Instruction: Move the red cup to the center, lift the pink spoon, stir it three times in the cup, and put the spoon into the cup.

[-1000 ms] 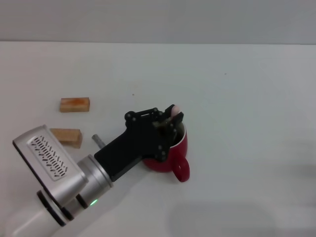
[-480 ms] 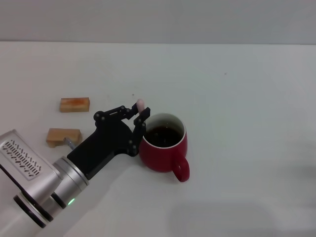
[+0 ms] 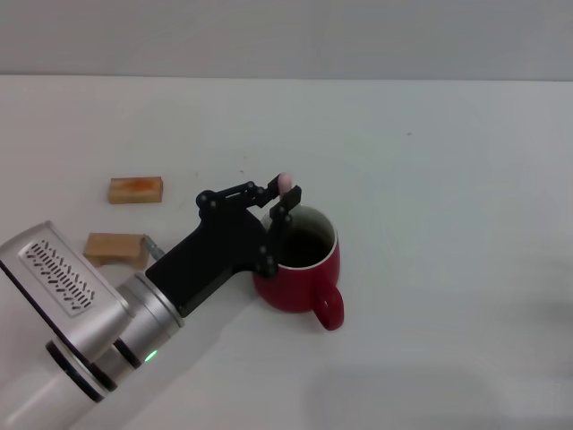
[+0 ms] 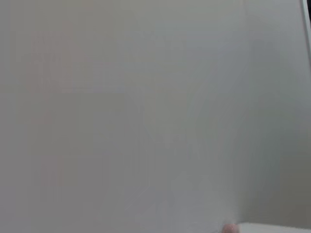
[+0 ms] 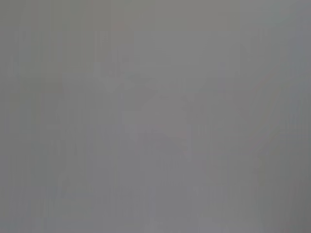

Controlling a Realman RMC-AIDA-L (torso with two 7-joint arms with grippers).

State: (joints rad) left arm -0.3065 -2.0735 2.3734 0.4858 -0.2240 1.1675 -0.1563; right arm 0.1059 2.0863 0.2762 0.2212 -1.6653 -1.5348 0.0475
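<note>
Red cup (image 3: pixel 300 269) sits just right of the middle of the head view on the white table (image 3: pixel 448 224), upright, its mouth facing up with dark liquid inside and its loop handle pointing toward the lower right of the frame. Over the cup's upper-left rim the left gripper (image 3: pixel 281 199) comes in from the lower left, its black fingers pressed together on the pink spoon (image 3: pixel 285 181). Only the pale pink handle tip shows above the fingers; the spoon seems to stand roughly upright with its long axis running down toward the rim, but the neck and bowl are hidden behind the gripper, so whether they reach the liquid cannot be told. The gripper's black body covers the cup's left wall. Two wooden blocks lie to the left, well apart from the cup: one (image 3: pixel 135 190) at middle left, the other (image 3: pixel 115 248) below it, partly behind the silver arm. In the left wrist view a small pink tip (image 4: pixel 229 227) shows at the bottom edge; the rest is blank but for a white edge at the lower right and another edge at the upper right. The right gripper shows in no view.
</note>
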